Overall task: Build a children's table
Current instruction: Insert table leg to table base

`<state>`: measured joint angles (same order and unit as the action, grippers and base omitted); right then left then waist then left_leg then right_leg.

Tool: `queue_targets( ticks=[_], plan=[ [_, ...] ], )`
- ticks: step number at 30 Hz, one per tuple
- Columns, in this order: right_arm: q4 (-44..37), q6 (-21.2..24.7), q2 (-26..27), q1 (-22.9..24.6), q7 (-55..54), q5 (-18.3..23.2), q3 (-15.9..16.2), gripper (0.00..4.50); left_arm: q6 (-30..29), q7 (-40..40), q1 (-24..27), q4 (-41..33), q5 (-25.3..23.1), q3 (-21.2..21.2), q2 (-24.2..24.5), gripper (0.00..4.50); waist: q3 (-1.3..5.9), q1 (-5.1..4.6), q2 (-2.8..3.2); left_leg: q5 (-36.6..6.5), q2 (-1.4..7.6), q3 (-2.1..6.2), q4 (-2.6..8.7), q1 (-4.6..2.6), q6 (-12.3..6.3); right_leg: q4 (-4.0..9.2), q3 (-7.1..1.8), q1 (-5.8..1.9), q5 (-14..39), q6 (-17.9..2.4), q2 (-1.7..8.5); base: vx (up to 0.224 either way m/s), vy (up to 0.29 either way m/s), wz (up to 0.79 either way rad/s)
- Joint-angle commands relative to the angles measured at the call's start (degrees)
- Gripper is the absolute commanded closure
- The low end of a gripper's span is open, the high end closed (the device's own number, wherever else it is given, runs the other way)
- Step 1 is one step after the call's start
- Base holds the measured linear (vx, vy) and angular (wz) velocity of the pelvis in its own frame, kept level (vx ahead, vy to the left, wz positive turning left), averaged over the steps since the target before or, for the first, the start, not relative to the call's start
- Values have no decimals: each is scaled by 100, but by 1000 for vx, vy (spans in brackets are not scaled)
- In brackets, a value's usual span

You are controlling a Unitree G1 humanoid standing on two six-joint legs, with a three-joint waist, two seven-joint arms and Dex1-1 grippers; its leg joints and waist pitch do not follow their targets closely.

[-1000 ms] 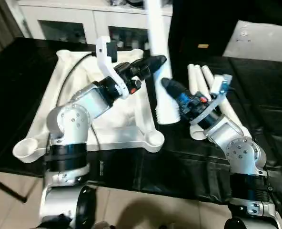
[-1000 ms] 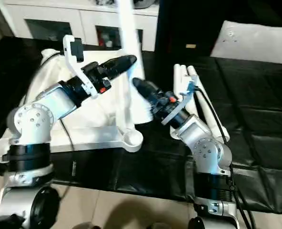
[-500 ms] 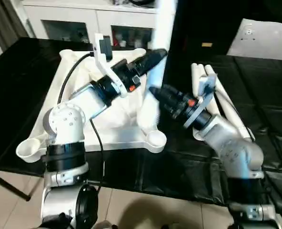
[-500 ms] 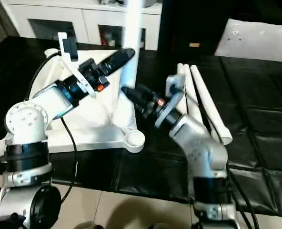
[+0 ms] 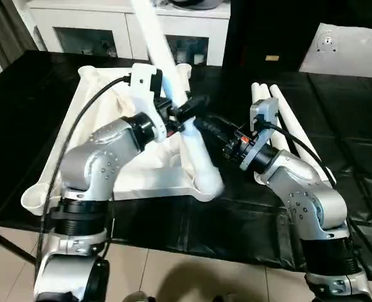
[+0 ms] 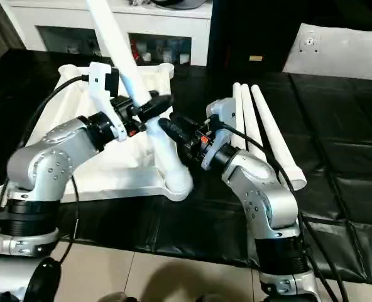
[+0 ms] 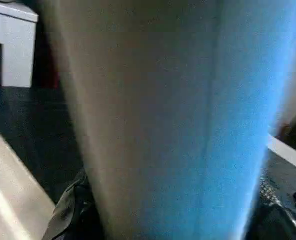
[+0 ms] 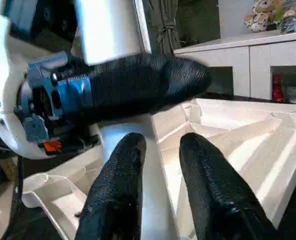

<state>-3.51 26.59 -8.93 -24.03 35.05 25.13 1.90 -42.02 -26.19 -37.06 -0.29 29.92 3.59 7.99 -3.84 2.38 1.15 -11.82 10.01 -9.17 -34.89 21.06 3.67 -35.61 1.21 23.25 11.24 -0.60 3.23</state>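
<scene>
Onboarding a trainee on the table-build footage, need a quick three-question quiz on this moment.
1. How many long white tapered plastic legs lie loose on the black table?
2. True or false: the raised white leg stands upright.
3. Its foot is at which corner of the white ribbed plastic tabletop? A near right; B far left; C near left.
Key: 1 three; 2 false, it tilts; 3 A.

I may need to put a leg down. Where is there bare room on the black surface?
Bare black surface lies right of the three spare legs, and left of the tabletop. It is crowded at the near right socket, around the tilted leg and both grippers.
</scene>
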Motion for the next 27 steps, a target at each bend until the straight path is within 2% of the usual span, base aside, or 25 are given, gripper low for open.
queue_targets(
  ticks=[1,2,3,5,11,19,20,27],
  plan=[
    [-78,-64,-25,10,-71,-67,56,361,-94,67,11,-195,304,152,-122,232,430,-11,43,-483,172,26,369,-5,-53,384,-195,-384,232,-1328,322,0,0,0],
    [-78,-64,-25,11,-71,-67,56,369,-95,69,11,-195,306,154,-124,239,430,-12,40,-485,167,24,364,-4,-50,381,-195,-387,228,-1343,322,0,0,0],
    [-37,-84,-18,-9,-94,-113,43,386,-120,214,-27,-162,393,331,-234,249,434,-25,-14,-468,167,19,362,6,-83,386,-198,-399,207,-1364,315,0,0,0],
    [16,-114,-8,-35,-120,-142,33,396,-129,274,-42,-89,362,378,-236,255,431,-18,39,-449,165,26,360,0,-113,384,-194,-385,228,-1363,317,0,0,0],
    [120,-233,53,-71,-242,-227,42,444,-112,366,-43,36,317,449,-221,257,440,-43,41,-416,168,27,355,-8,-148,380,-190,-379,158,-1352,311,0,0,0],
    [51,-192,-41,14,-344,-231,-54,444,-98,378,-126,95,350,461,-168,257,442,-36,51,-410,161,24,349,-19,-141,374,-192,-387,105,-1359,303,0,0,0],
    [21,-176,-86,34,-315,-187,-90,419,-118,356,-150,115,366,462,-157,257,446,-34,49,-395,164,29,350,-11,-143,369,-192,-399,79,-1361,308,0,0,0],
    [-134,-105,-340,156,-46,-31,-260,373,-197,243,-317,232,478,503,-132,257,452,-21,47,-340,157,28,336,-7,-225,357,-188,-415,-77,-1413,305,0,0,0]
  ],
)
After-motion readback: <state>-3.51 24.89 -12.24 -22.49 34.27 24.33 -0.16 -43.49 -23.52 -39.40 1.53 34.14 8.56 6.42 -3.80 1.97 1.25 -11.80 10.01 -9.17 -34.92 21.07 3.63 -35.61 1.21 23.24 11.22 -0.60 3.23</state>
